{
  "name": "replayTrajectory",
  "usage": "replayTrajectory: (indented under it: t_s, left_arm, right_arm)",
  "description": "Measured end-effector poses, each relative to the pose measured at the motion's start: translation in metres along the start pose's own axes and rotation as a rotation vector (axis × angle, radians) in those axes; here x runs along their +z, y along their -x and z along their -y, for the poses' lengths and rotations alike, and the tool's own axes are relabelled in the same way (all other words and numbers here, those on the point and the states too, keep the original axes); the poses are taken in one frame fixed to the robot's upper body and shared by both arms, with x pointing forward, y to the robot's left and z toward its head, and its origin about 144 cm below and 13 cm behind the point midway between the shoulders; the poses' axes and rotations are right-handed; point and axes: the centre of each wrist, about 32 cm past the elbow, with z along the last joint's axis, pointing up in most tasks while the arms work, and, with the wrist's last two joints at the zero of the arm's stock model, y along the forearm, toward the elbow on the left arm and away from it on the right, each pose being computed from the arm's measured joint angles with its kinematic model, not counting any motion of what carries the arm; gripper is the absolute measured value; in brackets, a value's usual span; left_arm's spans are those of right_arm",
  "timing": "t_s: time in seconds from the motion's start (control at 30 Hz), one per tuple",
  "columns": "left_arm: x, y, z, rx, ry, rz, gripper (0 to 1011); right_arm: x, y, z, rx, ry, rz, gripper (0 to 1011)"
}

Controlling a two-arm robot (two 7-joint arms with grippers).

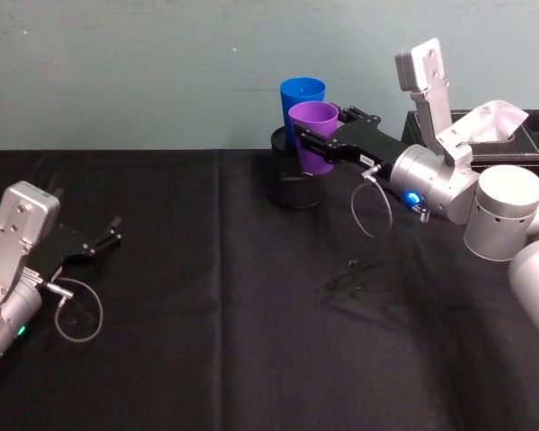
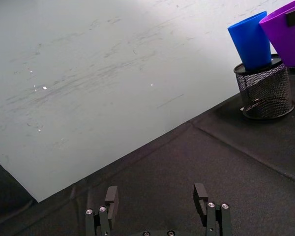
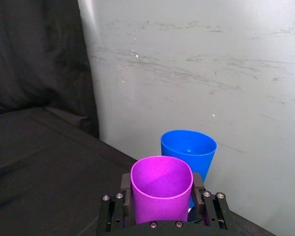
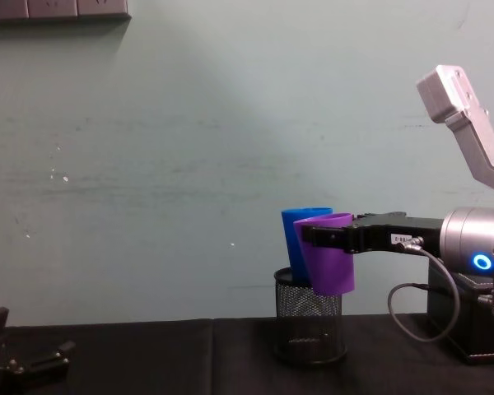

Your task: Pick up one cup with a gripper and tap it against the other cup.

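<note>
My right gripper [image 1: 316, 140] is shut on the purple cup [image 1: 313, 135] and holds it in the air, tilted slightly, right against the blue cup [image 1: 300, 101]. The blue cup stands in a black wire-mesh pen holder [image 1: 292, 184] at the back of the table. In the chest view the purple cup [image 4: 327, 253] overlaps the blue cup [image 4: 300, 243], above the holder [image 4: 309, 321]. The right wrist view shows the purple cup [image 3: 162, 189] between the fingers [image 3: 124, 195], the blue cup [image 3: 189, 152] just behind it. My left gripper [image 1: 106, 238] rests open low at the left, empty.
A black box with white tissue [image 1: 496, 122] sits at the back right behind my right arm. The shadow of my right gripper lies on the black cloth in the middle. A pale wall rises behind the table.
</note>
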Motion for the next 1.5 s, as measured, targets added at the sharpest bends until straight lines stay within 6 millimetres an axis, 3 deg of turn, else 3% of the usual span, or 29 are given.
replayTrajectory:
  t_s: [1.5]
  left_arm:
    - [0.0000, 0.0000, 0.0000, 0.000, 0.000, 0.000, 1000]
  right_arm:
    - [0.0000, 0.0000, 0.0000, 0.000, 0.000, 0.000, 718]
